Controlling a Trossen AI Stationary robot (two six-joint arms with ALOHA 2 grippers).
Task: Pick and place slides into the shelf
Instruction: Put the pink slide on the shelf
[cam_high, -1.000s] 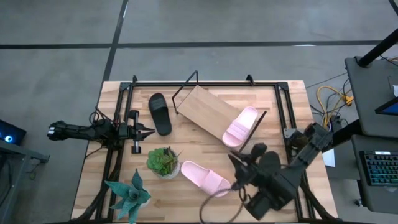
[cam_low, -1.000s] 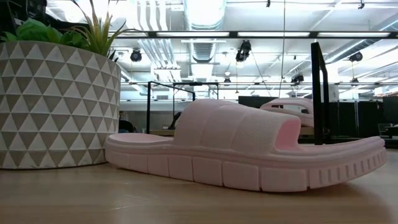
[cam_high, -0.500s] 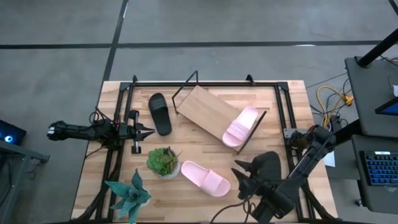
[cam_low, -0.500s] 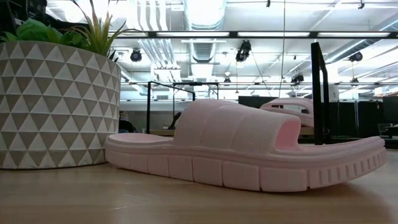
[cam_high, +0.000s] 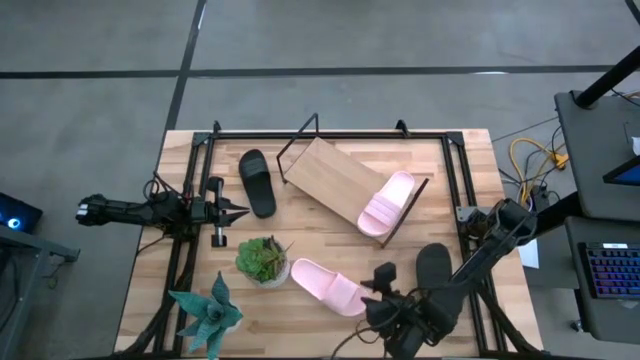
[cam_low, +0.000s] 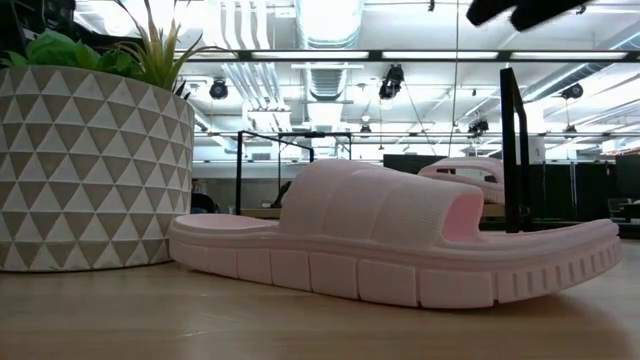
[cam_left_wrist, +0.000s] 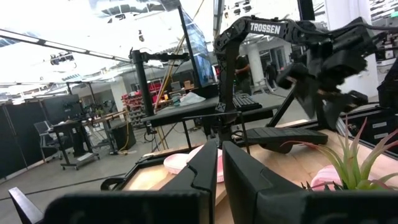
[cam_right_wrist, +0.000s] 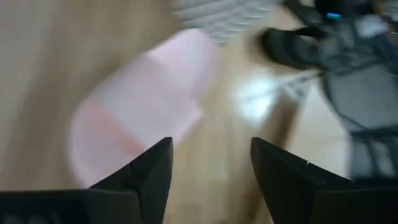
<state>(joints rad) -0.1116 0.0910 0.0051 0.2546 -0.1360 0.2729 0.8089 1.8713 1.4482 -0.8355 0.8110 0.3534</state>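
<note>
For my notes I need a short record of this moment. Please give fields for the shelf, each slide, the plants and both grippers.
shelf: slanted wooden board on wire frame, far middle of table
pink slide on shelf: lies at its right end
pink slide on table: near side, beside the potted plant
black slide left: on table, left of shelf
black slide right: on table near right edge
spiky plant: near left corner
left gripper: shut, empty, waiting at left
right gripper: open, empty, beside pink slide on table
</note>
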